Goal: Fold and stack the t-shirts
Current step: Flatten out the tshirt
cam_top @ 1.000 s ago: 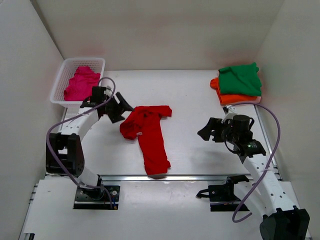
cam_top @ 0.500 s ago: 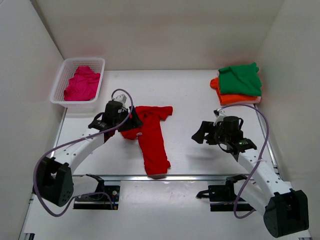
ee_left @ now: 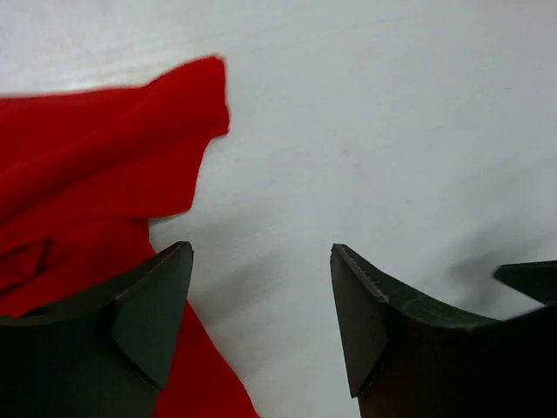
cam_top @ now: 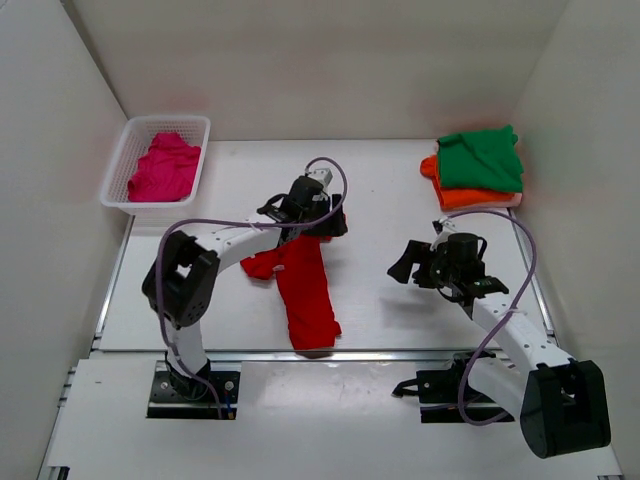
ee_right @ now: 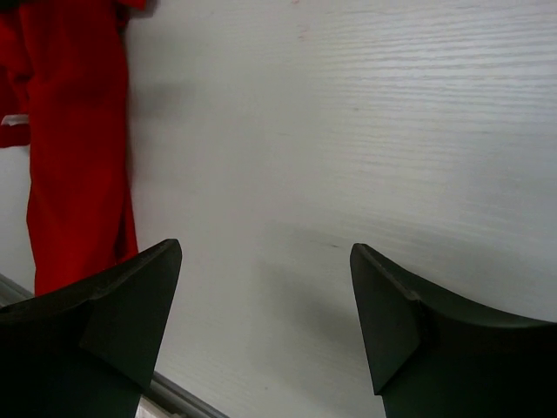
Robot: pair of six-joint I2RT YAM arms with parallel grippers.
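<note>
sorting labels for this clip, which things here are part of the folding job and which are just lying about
Part of the job: red t-shirt on the table; pink t-shirt in the white basket; green t-shirt folded on top of the orange t-shirt.
Just lying about: white basket.

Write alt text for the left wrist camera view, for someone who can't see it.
The left gripper is open over a white table, with nothing between its dark fingers. A crumpled red t-shirt fills the picture's left side, passing behind one finger.
</note>
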